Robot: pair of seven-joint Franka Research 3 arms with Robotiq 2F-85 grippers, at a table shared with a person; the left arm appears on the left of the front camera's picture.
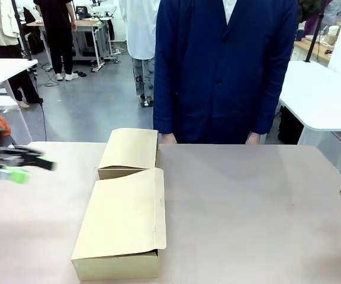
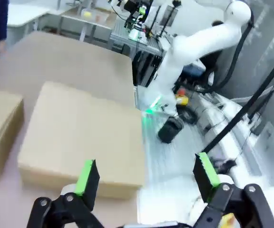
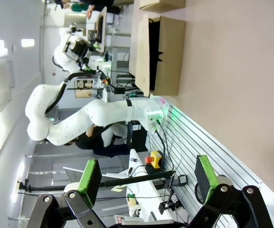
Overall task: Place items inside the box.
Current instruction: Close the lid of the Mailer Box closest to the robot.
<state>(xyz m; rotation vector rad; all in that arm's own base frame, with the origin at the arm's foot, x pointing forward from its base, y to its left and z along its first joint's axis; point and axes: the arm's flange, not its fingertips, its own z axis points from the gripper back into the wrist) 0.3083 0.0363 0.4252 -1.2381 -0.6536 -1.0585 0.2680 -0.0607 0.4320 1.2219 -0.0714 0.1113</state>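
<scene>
Cardboard box (image 1: pixel 123 228) sits nearest on the counter (image 1: pixel 253 213), plain tan, long flap (image 1: pixel 129 210) folded over its top, narrow dark slot at the near end. Second, smaller tan box (image 1: pixel 129 152) right behind it, touching or nearly so, toward the person (image 1: pixel 224 65) standing at the far edge w/ both hands hanging down behind the counter rim.

Left claw (image 1: pixel 25 165) hangs at the counter's left side, blurred, green pads apart, empty; big box lies just to its right and a bit nearer the camera. From the left wrist view, left claw (image 2: pixel 144 183) is spread wide, nothing between the pads, box (image 2: pixel 80 137) straight ahead and slightly left of its fingers.

Right claw (image 3: pixel 144 183) also fully spread, holding nothing; box (image 3: pixel 158 54) well ahead of it across bare counter, its open end showing dark inside. In front view only its pad tips show at the far right edge, well apart from the box.

Pouches, staplers, knife: can't be made out; interior too dark to tell what's in there.

Handling guess: box prob. light, thin card, flap floppy, walls dent easily. Best taken by the flap's free edge to lift it, or pinched at a side wall near a corner where it's stiffest. Surface matte, shouldn't slip much on the pads.
</scene>
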